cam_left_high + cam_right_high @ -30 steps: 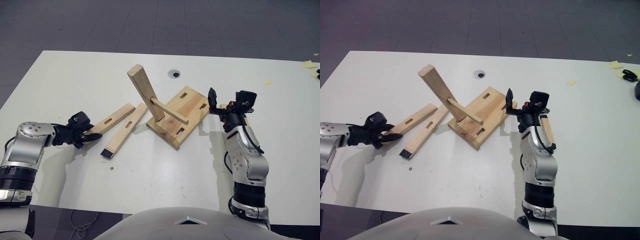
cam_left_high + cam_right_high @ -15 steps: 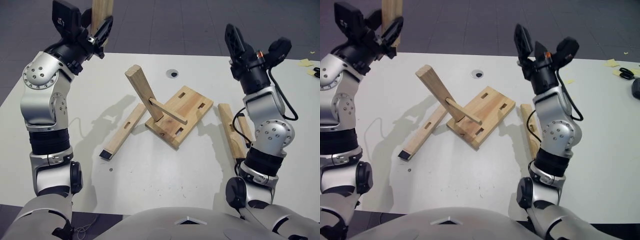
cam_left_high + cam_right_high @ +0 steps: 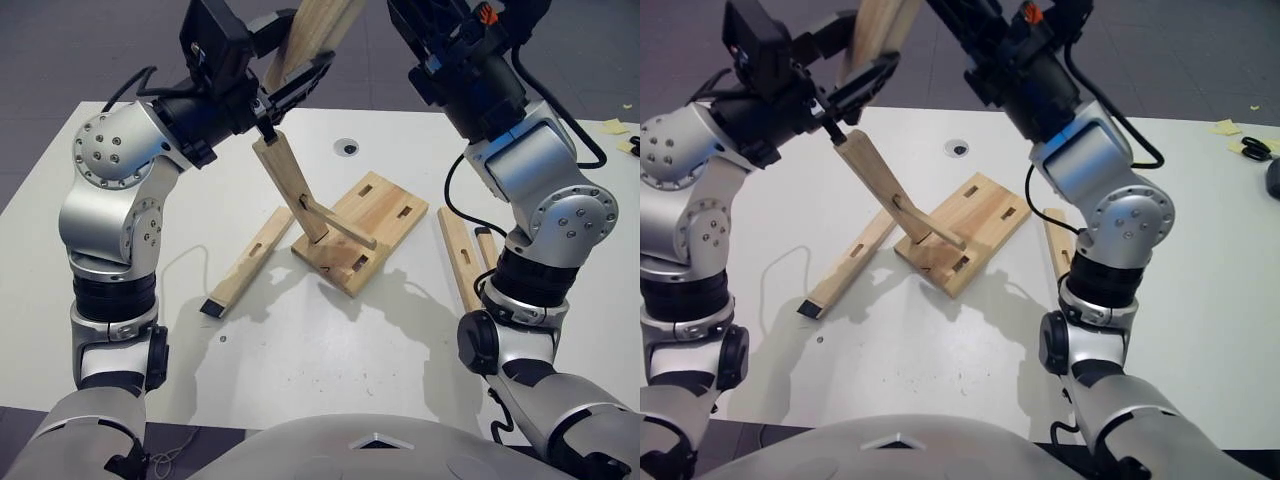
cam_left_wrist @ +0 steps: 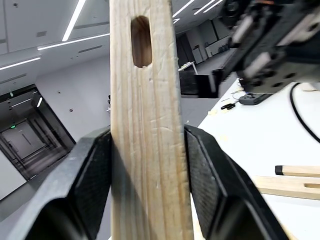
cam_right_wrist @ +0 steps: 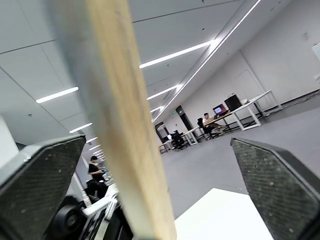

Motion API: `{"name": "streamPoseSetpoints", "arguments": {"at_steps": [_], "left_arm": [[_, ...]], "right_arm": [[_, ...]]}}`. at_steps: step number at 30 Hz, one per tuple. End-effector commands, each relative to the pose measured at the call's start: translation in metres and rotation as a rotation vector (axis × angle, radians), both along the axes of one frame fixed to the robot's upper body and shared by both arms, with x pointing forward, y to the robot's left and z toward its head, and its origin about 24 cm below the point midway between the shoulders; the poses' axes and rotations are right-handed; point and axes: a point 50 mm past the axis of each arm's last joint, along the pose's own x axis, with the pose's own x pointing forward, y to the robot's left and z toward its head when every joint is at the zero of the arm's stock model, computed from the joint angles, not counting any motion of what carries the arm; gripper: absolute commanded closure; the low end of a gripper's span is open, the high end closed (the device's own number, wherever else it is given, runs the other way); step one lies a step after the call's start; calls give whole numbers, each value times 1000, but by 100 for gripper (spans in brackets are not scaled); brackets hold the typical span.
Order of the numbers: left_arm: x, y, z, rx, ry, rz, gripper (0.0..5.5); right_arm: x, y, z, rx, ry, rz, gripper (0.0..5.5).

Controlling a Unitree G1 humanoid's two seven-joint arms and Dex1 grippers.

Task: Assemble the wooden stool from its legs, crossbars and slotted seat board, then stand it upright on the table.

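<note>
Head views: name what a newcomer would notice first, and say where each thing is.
The left end effector hangs high above the table, clamped on a slotted wooden leg, with the right end effector open near it. Below them, mid-table, the seat board lies with a fitted leg slanting up out of it and a crossbar plugged into that leg.

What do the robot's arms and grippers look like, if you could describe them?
The left arm and right arm are rounded silver-grey shells with black joints and round caps ringed by small screws. Black cables loop beside the right arm. The left gripper and right gripper are black, with two broad fingers bearing finely textured pads.
</note>
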Motion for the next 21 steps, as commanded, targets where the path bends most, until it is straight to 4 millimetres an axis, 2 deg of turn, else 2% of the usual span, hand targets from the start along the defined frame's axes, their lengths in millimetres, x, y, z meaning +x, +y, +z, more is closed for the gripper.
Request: {"name": "streamPoseSetpoints", "arguments": {"at_steps": [1, 6, 14, 21], "left_arm": [[-3, -5, -4, 37, 14, -14, 344], [-2, -6, -5, 60, 2, 2, 344], [-3, -8, -6, 75, -22, 29, 344], [-3, -7, -12, 117, -37, 55, 344]], "right_arm": [[2, 1, 13, 39, -26, -20, 26], [1, -3, 19, 80, -26, -78, 91], [-2, -14, 11, 123, 55, -223, 216], [-9, -10, 5, 120, 88, -224, 318]]}}
